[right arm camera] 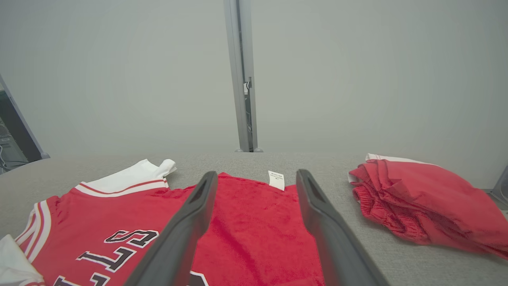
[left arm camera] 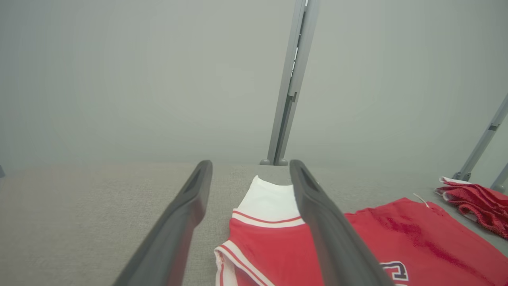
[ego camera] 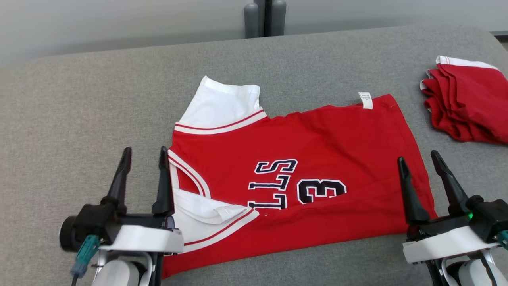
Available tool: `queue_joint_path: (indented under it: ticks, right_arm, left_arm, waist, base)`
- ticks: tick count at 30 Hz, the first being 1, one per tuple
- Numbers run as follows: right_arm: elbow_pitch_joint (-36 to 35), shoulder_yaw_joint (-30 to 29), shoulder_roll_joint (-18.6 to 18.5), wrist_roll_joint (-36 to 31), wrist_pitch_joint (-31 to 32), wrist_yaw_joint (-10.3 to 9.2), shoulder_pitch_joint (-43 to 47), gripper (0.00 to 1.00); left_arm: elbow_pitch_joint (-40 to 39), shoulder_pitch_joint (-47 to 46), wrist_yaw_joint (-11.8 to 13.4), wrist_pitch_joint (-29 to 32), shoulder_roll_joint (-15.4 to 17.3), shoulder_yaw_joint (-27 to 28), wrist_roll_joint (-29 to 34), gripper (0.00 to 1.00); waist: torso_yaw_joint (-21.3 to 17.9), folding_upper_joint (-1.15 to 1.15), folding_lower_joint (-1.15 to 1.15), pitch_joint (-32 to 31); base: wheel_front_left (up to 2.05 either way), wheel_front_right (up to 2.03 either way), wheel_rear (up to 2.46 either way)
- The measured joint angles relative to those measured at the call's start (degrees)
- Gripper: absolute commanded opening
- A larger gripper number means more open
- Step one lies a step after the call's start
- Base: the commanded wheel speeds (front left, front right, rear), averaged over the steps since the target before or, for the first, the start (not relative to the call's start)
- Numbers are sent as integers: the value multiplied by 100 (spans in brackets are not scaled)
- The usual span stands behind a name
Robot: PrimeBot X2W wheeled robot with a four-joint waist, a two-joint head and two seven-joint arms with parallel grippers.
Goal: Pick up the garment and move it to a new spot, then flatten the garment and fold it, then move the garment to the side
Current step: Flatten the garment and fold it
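The garment [ego camera: 301, 167] is a red jersey with white sleeves, dark lettering and a number, lying spread on the grey table; its near long edge is folded up over the front, hiding part of the lettering. The left wrist view takes in its white sleeve end [left arm camera: 270, 202]; the right wrist view takes in the hem end with a white label [right arm camera: 254, 222]. My left gripper [ego camera: 145, 153] is open just off the neck end, nothing between its fingers. My right gripper [ego camera: 417, 157] is open over the hem corner, also holding nothing.
A second red garment [ego camera: 468, 103], folded with white trim, lies at the table's far right, also in the right wrist view [right arm camera: 420, 198]. A grey post [ego camera: 265, 18] rises behind the table's far edge. Bare grey table surface [ego camera: 79, 111] stretches to the left.
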Motion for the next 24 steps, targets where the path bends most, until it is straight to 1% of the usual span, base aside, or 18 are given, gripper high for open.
queue_joint_path:
  ticks: [4, 7, 9, 11, 14, 19, 24]
  right_arm:
    - [25, 78, 20, -11, 0, 0, -34, 100]
    - [47, 125, -8, -11, 0, 0, -157, 100]
    - [65, 151, -38, -11, 0, 0, -241, 100]
    - [77, 166, -67, -9, 0, 0, -326, 100]
    - [98, 187, -90, -1, 0, 0, -449, 100]
    - [129, 277, -67, 1, 0, 0, -589, 100]
    - [160, 334, -67, 1, 0, 0, -731, 100]
  left_arm:
    - [659, -500, -389, 0, -138, -74, 152, 100]
    - [1340, -1139, -593, 26, -169, -182, 197, 100]
    - [1746, -1661, -703, 162, -193, -246, 196, 100]
    - [2116, -2159, -756, 307, -225, -303, 207, 100]
    - [2770, -2855, -839, 686, -257, -347, 199, 100]
    - [3849, -3861, -911, 1204, -286, -443, 237, 100]
    - [4799, -4769, -957, 1601, -338, -514, 280, 100]
  waist:
    - [-24, 0, 0, 142]
    - [-58, 0, 0, 256]
    - [-93, 0, 0, 341]
    - [-132, 0, 0, 436]
    - [-200, 0, 0, 588]
    - [-343, 0, 0, 856]
    - [-475, 0, 0, 1152]
  base:
    - [0, 0, 0]
    - [0, 0, 0]
    - [0, 0, 0]
    - [0, 0, 0]
    - [0, 0, 0]
    - [0, 0, 0]
    - [0, 0, 0]
